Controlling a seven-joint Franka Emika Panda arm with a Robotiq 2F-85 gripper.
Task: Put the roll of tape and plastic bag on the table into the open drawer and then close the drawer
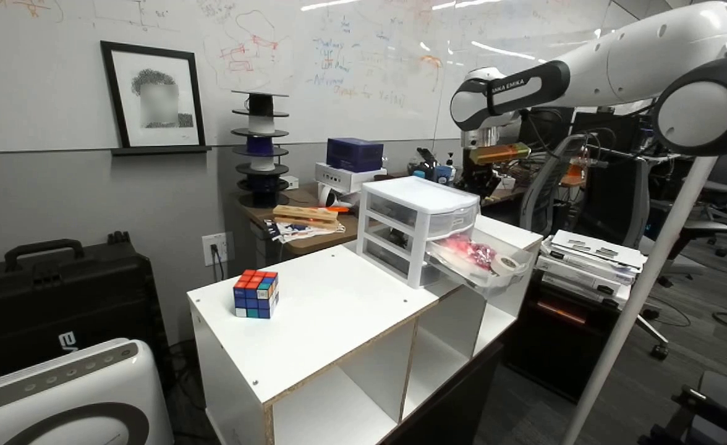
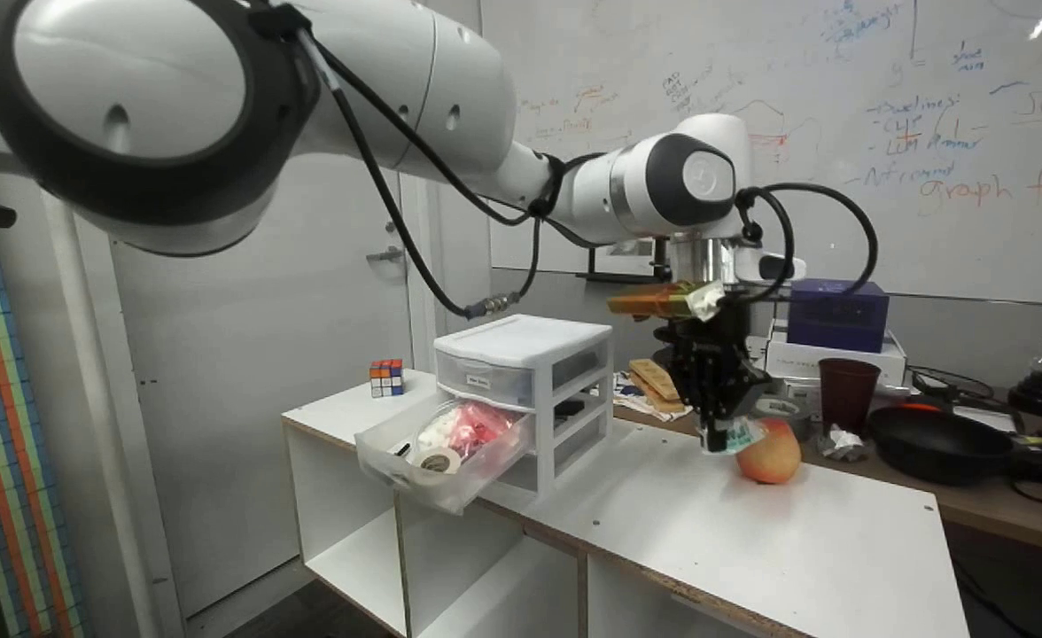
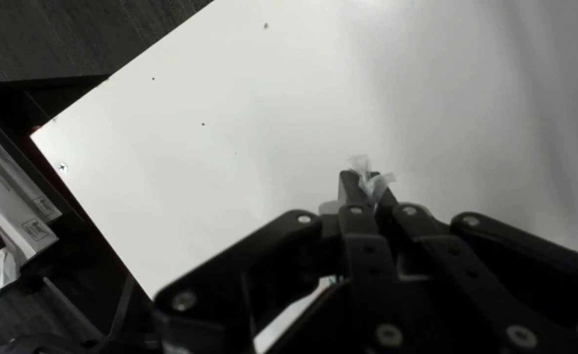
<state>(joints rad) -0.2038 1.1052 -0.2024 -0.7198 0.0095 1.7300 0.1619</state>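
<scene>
The black two-fingered gripper (image 3: 366, 189) hangs above the large white flat-topped table (image 2: 680, 532), right of the small white plastic three-drawer unit (image 2: 525, 338) in an exterior view. Its fingers (image 3: 350, 187) stand narrow, nearly together — a small crumpled piece of translucent plastic (image 2: 741, 435) is pinched between the tips. Just right of it there shows a round orange-red fruit-like thing (image 2: 771, 454); whether they touch I cannot tell. The wide, shallow, translucent middle drawer (image 2: 397, 474) is pulled out, and inside lie the white roll of tape (image 1: 497, 268) and, just beside it, the crumpled pink-and-clear plastic bag (image 2: 478, 427). A multicoloured plastic puzzle cube (image 1: 255, 295) stands on the table — left of the unit in both exterior views.
</scene>
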